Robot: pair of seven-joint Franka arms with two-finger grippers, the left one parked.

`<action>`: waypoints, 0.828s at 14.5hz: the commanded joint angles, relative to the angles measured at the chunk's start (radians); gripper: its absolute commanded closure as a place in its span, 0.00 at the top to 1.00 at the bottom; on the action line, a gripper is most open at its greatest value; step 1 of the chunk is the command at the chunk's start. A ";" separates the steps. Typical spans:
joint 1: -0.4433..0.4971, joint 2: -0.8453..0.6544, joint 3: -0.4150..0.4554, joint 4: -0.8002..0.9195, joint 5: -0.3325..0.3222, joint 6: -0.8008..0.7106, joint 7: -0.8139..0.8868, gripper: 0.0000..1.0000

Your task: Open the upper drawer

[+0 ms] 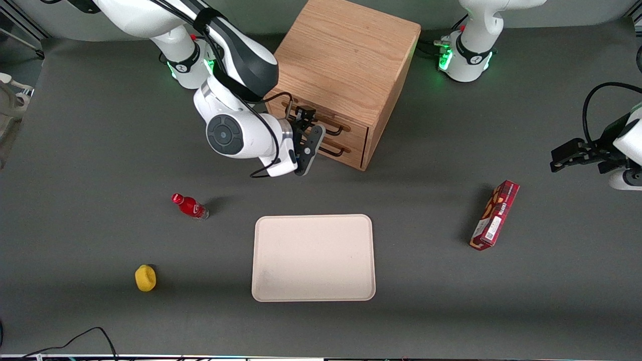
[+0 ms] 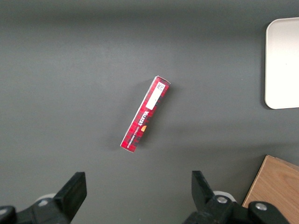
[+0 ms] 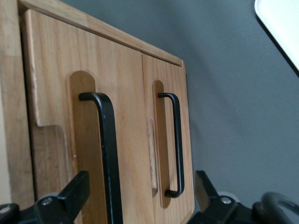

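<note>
The light-oak cabinet [image 1: 346, 55] stands toward the back of the table with two drawers in its front. The upper drawer [image 1: 355, 125] has a long black wire handle [image 1: 335, 131]; the lower drawer [image 1: 351, 156] sits under it. My right gripper [image 1: 302, 120] is right in front of the upper drawer, at its handle. In the right wrist view the gripper [image 3: 138, 196] is open, and the upper drawer [image 3: 126, 116] and its handle [image 3: 106, 149] lie between the fingers, untouched. The lower drawer's handle [image 3: 177, 140] shows beside it. Both drawers look shut.
A cream tray [image 1: 313, 258] lies nearer the front camera than the cabinet. A red bottle [image 1: 190, 206] and a yellow object [image 1: 145, 278] lie toward the working arm's end. A red box [image 1: 495, 215] lies toward the parked arm's end, also in the left wrist view [image 2: 145, 114].
</note>
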 commanded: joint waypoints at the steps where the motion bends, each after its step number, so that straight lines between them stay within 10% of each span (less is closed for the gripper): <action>1: -0.002 0.000 0.015 -0.024 -0.011 0.045 -0.016 1.00; 12: 0.000 0.112 0.001 0.076 -0.132 0.094 -0.012 1.00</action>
